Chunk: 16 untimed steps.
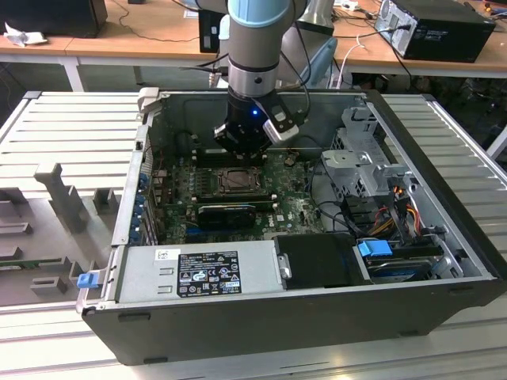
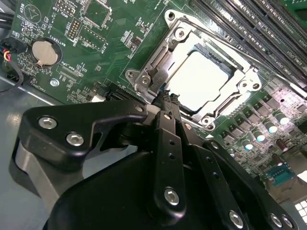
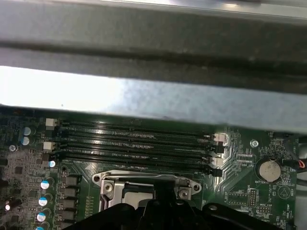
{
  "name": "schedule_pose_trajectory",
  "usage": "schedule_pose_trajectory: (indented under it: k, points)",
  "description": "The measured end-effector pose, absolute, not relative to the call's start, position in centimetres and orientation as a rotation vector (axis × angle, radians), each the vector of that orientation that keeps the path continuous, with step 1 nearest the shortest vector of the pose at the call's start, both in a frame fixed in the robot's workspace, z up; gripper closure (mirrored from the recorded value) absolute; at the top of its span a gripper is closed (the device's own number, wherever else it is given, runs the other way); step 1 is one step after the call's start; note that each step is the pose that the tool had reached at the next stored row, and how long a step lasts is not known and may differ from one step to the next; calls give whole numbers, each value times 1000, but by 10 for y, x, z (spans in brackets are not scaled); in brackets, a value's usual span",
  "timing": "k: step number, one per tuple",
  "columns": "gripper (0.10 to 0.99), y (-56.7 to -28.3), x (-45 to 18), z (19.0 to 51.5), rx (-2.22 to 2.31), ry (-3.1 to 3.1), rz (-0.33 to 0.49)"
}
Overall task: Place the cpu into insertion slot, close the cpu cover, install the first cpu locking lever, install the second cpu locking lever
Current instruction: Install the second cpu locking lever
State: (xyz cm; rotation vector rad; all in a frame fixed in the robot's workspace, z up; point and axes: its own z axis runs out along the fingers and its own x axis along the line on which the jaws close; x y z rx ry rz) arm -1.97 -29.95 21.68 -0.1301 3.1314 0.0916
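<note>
The cpu point(image 2: 201, 79) lies flat in the insertion slot point(image 1: 236, 180), its pale face bright under the light. The cpu cover point(image 2: 158, 62), a grey metal frame, lies down around it, with the chip showing through its window. My gripper point(image 2: 165, 98) is shut, and its black fingertips meet just over the socket's edge at the middle of one side of the frame. I see nothing held between them. In the exterior view the gripper point(image 1: 244, 146) hangs straight over the socket inside the open computer case. The first wrist view has the cover point(image 3: 144, 179) just beyond the dark fingers point(image 3: 163, 206).
Long black memory slots point(image 2: 249, 24) run beside the socket. A coin battery point(image 2: 42, 51) sits on the green board. A long black card point(image 1: 226, 214), the power supply point(image 1: 198, 273) and a drive cage point(image 1: 360, 162) crowd the case. Its metal walls point(image 1: 146, 142) enclose the board.
</note>
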Motion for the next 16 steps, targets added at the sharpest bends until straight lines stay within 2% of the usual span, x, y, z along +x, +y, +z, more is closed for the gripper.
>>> schedule_pose_trajectory:
  k: [7,16]
  points:
    - [980,-300,-20,231,-131,3132,81]
    - [980,-307,-19,231,-129,3132,78]
